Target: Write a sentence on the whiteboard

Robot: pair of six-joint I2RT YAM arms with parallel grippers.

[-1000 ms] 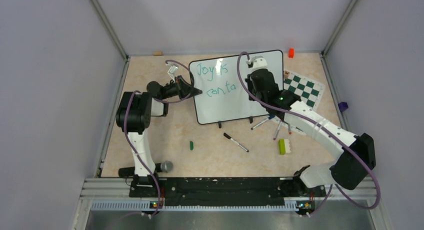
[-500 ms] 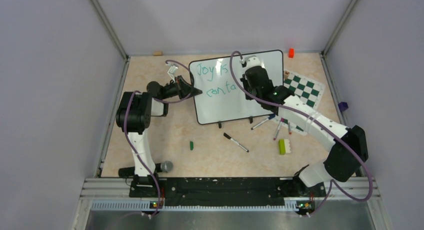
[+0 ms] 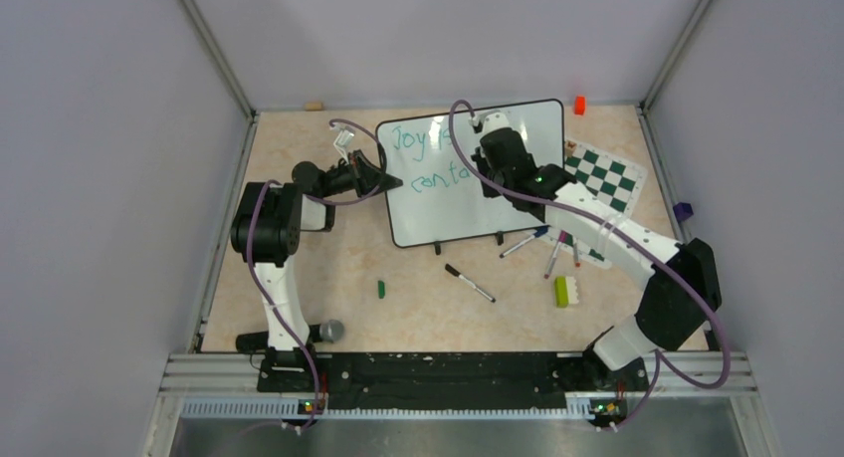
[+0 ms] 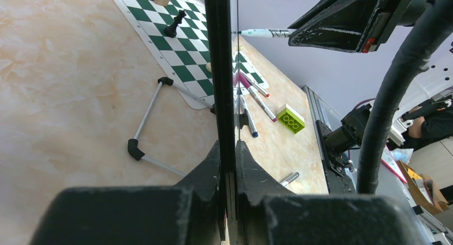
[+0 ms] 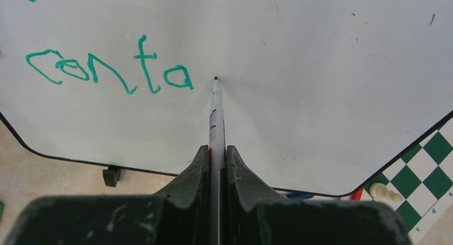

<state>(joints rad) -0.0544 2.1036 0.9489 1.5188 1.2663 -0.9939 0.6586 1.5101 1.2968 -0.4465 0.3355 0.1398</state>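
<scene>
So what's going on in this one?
The left claw is clamped on the edge of the propped-up whiteboard, apparently steadying it. The right claw holds a marker with its tip at the board, just right of the last green letter. The sentence looks unfinished: its lower line reads only "conta".
</scene>
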